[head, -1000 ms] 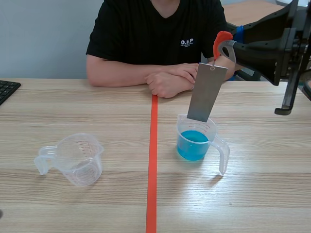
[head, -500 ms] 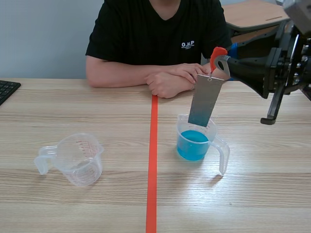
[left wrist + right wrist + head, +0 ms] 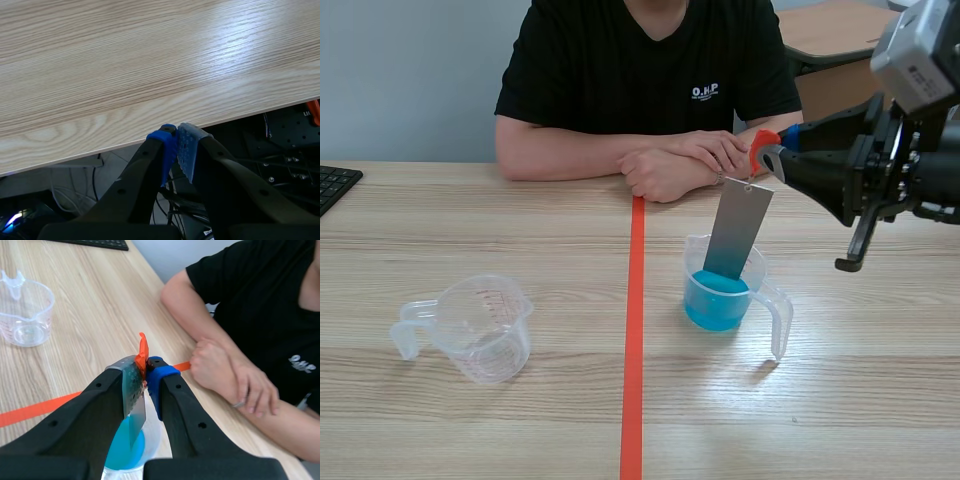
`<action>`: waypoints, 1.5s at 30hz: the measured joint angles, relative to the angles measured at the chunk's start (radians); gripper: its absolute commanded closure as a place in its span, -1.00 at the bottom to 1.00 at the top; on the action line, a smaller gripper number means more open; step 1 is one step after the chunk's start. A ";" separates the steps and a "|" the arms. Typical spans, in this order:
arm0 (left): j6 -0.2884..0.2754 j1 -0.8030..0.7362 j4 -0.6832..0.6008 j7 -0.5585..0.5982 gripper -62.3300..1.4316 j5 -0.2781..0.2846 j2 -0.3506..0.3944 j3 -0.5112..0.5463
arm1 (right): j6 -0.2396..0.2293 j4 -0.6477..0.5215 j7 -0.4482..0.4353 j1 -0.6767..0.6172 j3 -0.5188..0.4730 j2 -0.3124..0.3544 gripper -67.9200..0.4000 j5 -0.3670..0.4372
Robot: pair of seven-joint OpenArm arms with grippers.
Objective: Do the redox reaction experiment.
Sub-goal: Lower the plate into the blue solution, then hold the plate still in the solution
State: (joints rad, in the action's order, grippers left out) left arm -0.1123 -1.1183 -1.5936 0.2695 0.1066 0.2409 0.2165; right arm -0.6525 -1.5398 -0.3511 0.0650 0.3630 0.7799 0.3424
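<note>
My right fingers (image 3: 770, 162) are clamped on the orange tab (image 3: 760, 143). A grey plate (image 3: 733, 232) hangs from the tab, tilted, with its lower end dipped into the blue liquid (image 3: 715, 300) in the cup (image 3: 757, 272), just right of the tape line. My left fingers (image 3: 176, 146) are pressed together with nothing between them, low at the near edge of the surface (image 3: 125, 65). An empty cup (image 3: 485, 330) stands well apart, left of the line. A person's hands (image 3: 675, 165) rest beyond the plate.

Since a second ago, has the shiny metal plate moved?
Yes. The metal plate has gone down, and its bottom end is now deeper inside the cup of blue liquid, which stayed put.
</note>
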 measured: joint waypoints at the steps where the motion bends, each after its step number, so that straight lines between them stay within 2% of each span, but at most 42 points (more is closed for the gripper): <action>1: 0.000 0.000 0.000 0.000 0.83 0.000 0.000 0.000 | -0.003 0.016 -0.001 0.010 0.011 -0.013 0.94 -0.013; 13: 0.000 0.000 0.000 0.000 0.83 0.000 0.000 0.000 | -0.026 0.188 -0.010 0.081 0.068 -0.122 0.94 -0.067; 45: -0.003 0.002 0.000 -0.012 0.83 0.000 0.000 0.000 | -0.026 0.187 -0.012 0.084 0.068 -0.123 0.94 -0.089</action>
State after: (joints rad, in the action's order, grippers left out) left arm -0.1154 -1.1164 -1.5936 0.2577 0.1066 0.2413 0.2165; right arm -0.6785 -1.3529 -0.3630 0.1493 0.4309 0.6567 0.2531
